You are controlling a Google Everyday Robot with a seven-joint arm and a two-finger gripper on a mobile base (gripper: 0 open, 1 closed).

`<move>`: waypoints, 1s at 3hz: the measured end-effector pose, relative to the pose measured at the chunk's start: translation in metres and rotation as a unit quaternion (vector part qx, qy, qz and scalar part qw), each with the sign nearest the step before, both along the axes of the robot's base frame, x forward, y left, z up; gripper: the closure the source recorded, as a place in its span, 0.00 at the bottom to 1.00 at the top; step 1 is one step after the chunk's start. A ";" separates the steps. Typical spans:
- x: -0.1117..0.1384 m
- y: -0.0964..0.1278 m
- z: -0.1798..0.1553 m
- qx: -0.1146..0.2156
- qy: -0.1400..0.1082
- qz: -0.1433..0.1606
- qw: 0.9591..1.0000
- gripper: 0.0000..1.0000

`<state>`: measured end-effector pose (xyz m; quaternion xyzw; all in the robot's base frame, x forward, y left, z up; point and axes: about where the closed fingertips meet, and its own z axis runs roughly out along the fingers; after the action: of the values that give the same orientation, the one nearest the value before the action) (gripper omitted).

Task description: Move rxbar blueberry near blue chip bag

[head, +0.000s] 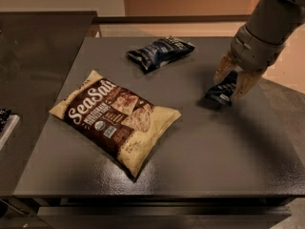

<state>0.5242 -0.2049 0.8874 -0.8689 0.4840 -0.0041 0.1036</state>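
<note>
Grey surface [214,142] carries blue chip bag [159,53] at rear. Pincer [228,87], right side, clamps rxbar blueberry [217,94], apparently raised for transfer.

The grey robot arm [269,20] runs off the top right corner. Its tan pincer [228,87], above the dark grey table's [214,151] right side, grips and hides the upper end of the flat navy-black rxbar blueberry [218,95], whose lettering is unreadable.

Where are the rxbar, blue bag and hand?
rxbar [218,95]: camera view, lower label end.
blue bag [159,53]: camera view, its middle.
hand [228,88]: camera view, midway between fingertips, at right, gripping rxbar.
</note>
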 end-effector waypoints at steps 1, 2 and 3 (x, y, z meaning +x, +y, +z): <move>0.029 0.000 0.011 0.013 -0.027 -0.026 0.999 1.00; 0.064 0.005 0.021 0.034 -0.053 -0.043 0.997 1.00; 0.095 0.018 0.022 0.051 -0.068 -0.046 0.995 1.00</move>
<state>0.6196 -0.1872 0.9096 -0.8371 0.5150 -0.0435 0.1797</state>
